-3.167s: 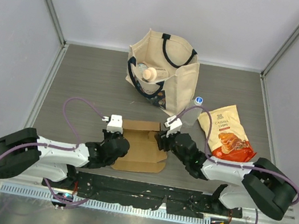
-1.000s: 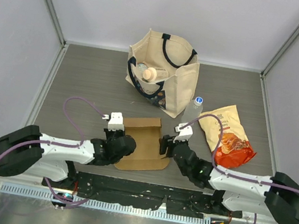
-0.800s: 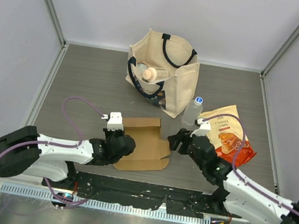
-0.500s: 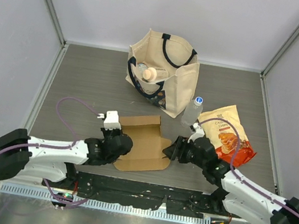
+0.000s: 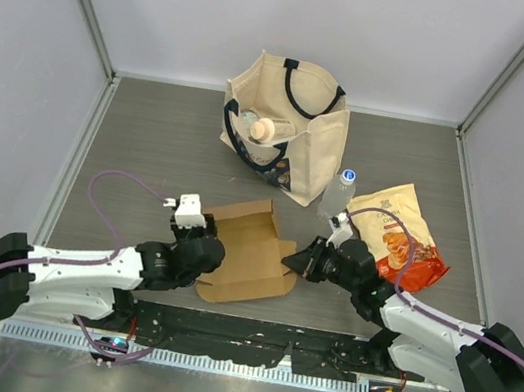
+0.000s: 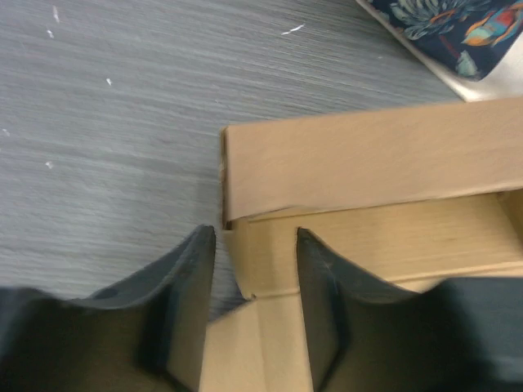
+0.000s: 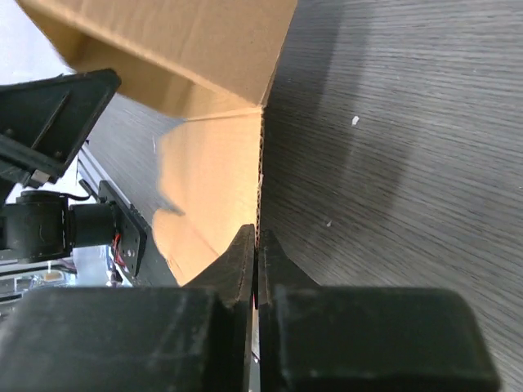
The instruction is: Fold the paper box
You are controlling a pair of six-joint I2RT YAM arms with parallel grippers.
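The paper box (image 5: 251, 245) is a brown cardboard blank lying near the table's front, its far flap folded up. My left gripper (image 5: 210, 248) is at its left edge. In the left wrist view that gripper (image 6: 255, 245) is open, its dark fingers (image 6: 192, 302) astride a corner of the cardboard (image 6: 368, 155) without pinching it. My right gripper (image 5: 293, 262) is at the box's right edge. In the right wrist view it (image 7: 258, 237) is shut on the thin edge of a cardboard flap (image 7: 204, 180), which stands on edge above the table.
A cream tote bag (image 5: 285, 124) with items inside stands at the back centre. A water bottle (image 5: 337, 194) stands just right of it. An orange-and-cream snack pouch (image 5: 399, 236) lies behind my right arm. Grey walls enclose the table on three sides.
My right gripper has swung back to the box's right edge and closed on it. My left gripper has opened and risen slightly. The box has turned slightly.
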